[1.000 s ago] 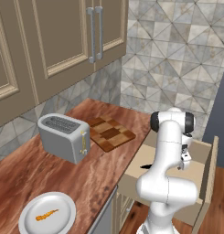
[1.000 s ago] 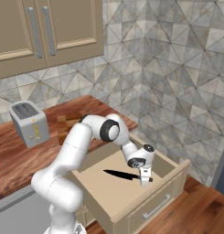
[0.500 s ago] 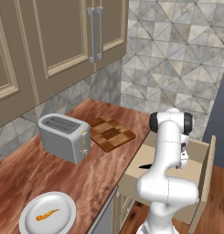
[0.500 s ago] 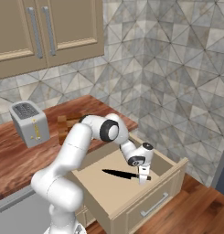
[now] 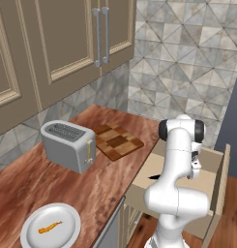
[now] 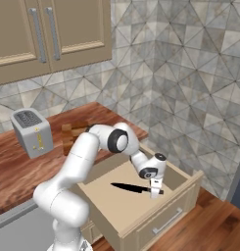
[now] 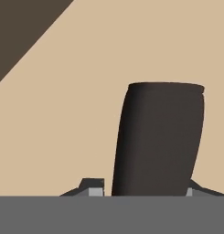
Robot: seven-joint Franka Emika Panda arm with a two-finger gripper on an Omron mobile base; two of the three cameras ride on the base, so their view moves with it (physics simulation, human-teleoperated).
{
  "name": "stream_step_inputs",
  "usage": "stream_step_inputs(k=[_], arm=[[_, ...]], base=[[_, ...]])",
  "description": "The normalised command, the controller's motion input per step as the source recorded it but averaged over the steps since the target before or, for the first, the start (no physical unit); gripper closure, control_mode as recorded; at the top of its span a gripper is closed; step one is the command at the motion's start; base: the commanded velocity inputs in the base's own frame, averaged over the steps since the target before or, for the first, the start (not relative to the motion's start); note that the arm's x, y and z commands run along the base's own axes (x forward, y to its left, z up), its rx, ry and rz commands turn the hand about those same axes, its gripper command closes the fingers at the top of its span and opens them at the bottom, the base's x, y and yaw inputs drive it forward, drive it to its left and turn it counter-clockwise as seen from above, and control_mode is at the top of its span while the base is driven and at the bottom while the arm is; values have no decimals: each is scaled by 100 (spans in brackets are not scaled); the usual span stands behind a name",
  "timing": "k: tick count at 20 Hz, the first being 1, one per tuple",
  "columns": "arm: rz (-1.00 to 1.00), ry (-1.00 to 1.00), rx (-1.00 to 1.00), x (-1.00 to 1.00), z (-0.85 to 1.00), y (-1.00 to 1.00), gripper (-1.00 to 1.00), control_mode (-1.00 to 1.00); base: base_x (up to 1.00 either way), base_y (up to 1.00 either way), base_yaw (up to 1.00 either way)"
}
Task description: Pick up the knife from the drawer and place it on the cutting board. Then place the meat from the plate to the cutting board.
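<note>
Where the light tan wooden drawer [image 6: 141, 196] stands open, we see the white two-finger gripper [image 6: 155, 192] at five o'clock, fingertips straddling the long black knife's [image 6: 131, 188] handle, not visibly clamped.

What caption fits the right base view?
Gripper down in the open drawer, at the handle end of the black knife.

Beige cabinets [image 5: 66, 43], grey tiled wall [image 6: 190, 73], wooden floor [image 6: 214, 220].
</note>
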Motion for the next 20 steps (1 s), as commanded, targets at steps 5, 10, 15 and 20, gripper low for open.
stream_step_inputs(k=[5,10,15,20], arm=[[-5,1,0,0,1,-29,100,-100],[-11,5,0,0,27,-11,100,-100],[-6,7,0,0,62,0,100,-100],[0,13,-3,0,76,0,100,-100]], base=[[0,0,0],[0,0,0],[0,0,0],[0,0,0]])
